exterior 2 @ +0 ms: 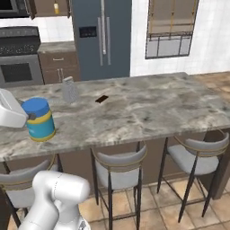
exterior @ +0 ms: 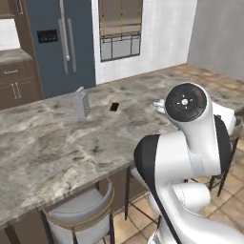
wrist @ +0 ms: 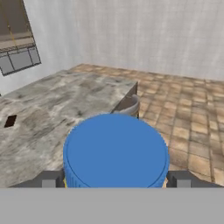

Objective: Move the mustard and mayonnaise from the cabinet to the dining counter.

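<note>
Gripper (wrist: 114, 179) of mine is closed around the mayonnaise (exterior 2: 39, 119), which is upright in the air over the dining counter (exterior 2: 148, 108), blue lid up.

**Wide bare marble, two things in the way**

Broad open stretch across the dining counter (exterior 2: 148, 105) to the right and far side. Above the left front edge, the mayonnaise (exterior 2: 38, 119), held upright between the closed fingertips (wrist: 49, 179). Further back, a grey grater (exterior 2: 69, 89) standing upright; just right of it, a small dark flat object (exterior 2: 102, 99).
</note>
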Controlling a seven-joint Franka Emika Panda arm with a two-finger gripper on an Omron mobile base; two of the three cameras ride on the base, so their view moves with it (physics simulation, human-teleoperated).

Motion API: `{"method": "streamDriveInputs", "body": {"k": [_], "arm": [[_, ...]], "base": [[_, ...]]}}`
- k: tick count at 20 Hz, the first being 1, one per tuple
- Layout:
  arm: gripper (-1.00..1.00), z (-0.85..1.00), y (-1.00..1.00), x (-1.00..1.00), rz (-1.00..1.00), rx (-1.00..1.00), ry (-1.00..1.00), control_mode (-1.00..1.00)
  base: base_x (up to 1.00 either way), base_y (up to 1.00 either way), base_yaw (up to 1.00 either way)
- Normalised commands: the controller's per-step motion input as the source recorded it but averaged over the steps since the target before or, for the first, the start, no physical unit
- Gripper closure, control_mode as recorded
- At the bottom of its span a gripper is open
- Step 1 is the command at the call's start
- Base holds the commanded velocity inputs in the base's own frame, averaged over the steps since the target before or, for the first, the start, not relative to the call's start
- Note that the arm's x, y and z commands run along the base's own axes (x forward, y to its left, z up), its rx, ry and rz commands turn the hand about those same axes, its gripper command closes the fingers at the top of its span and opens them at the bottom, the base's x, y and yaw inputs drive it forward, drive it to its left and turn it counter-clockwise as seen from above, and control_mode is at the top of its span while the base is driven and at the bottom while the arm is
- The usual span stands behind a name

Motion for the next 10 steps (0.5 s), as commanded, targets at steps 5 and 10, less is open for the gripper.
{"method": "streamDriveInputs", "body": {"k": [5, 10], "arm": [[1.0, 0.0, 0.0, 0.0, 0.0, 0.0, 0.0, 1.0], [1.0, 0.0, 0.0, 0.0, 0.0, 0.0, 0.0, 1.0]], "base": [[0.43, -0.32, 0.32], [0.54, -0.26, 0.3]]}}
